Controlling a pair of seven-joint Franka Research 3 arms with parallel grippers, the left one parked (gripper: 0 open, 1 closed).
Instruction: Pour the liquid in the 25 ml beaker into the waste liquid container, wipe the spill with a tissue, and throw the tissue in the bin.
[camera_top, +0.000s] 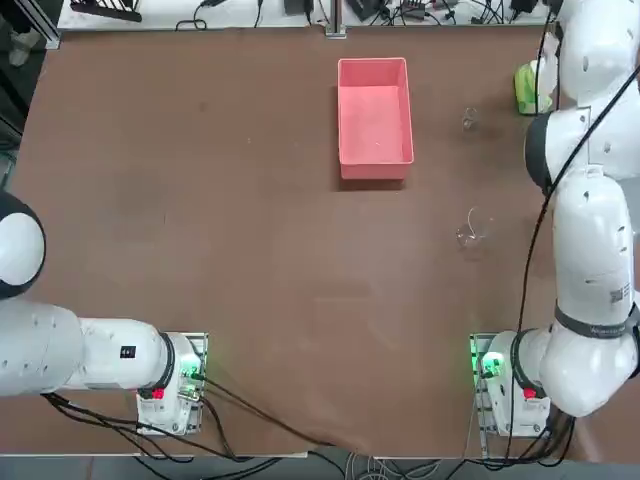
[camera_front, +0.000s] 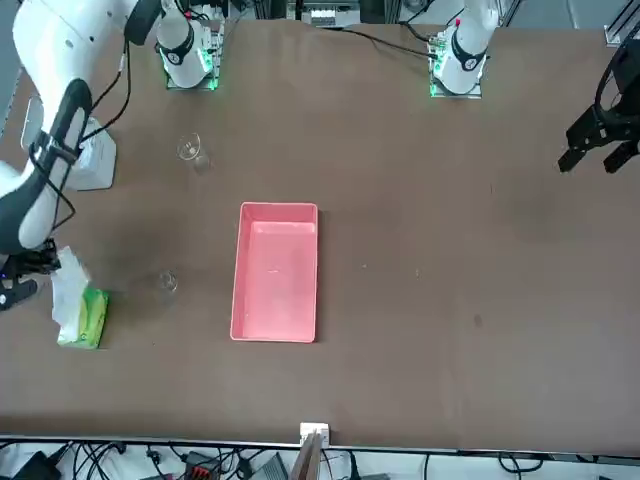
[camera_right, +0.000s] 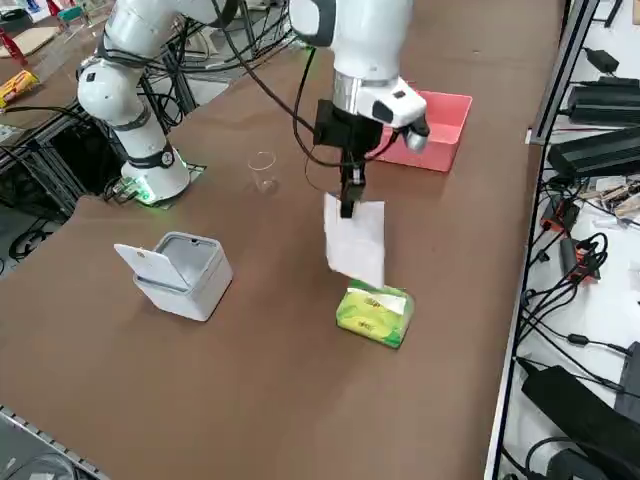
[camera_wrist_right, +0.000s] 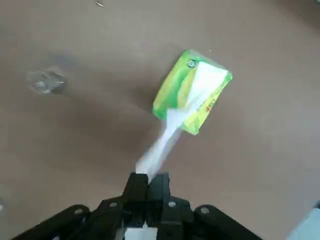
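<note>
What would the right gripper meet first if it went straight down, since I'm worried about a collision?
Probably the green tissue pack. The right gripper points down, its fingers shut on a tissue hanging over the pack. Depth is unclear; it might land on the table just beside it.

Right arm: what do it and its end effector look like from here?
The right arm has glossy white rounded shells with dark grey joint bands and black cables looped alongside. Its end effector is black with two slim fingers. The base shows green lights and a red button.

no legible text anywhere, tissue pack (camera_wrist_right: 192, 95) printing unreadable (red marks only)
</note>
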